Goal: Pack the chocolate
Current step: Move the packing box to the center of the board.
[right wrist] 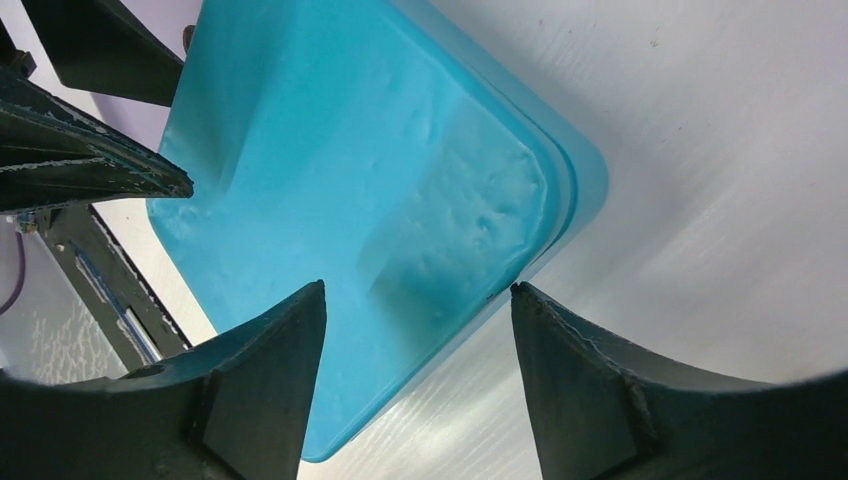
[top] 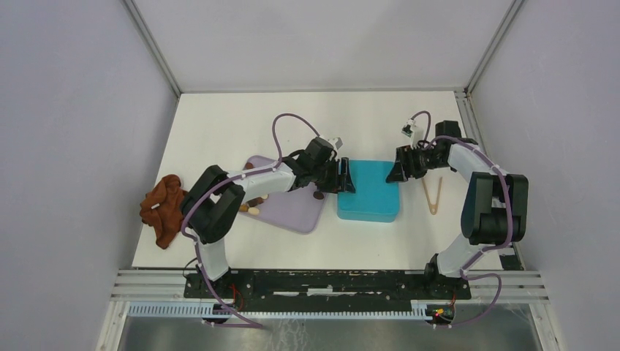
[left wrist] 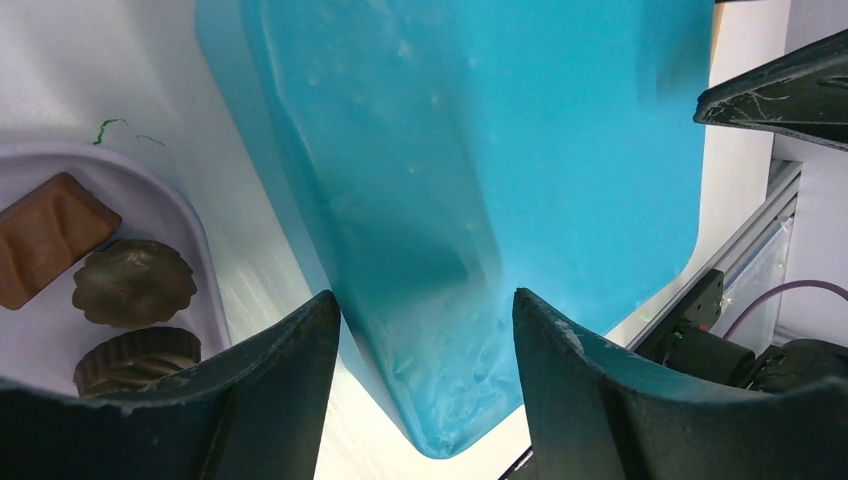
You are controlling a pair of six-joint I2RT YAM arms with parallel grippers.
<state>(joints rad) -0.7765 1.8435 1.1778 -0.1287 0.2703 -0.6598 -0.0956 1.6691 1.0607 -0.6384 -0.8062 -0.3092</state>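
Observation:
The teal box lies at mid-table with its flat top up, and a seam runs along its edge. My left gripper is open at the box's left side, its jaws either side of a box corner. At the box's far right corner my right gripper also stands open over the edge. Chocolate lies on the lilac tray. In the left wrist view I see a mid-brown rectangular piece and two dark fluted rounds.
A rust-brown cloth lump sits at the table's left edge. Wooden tongs lie right of the box. One dark chocolate rests near the tray's right edge, beside the left gripper.

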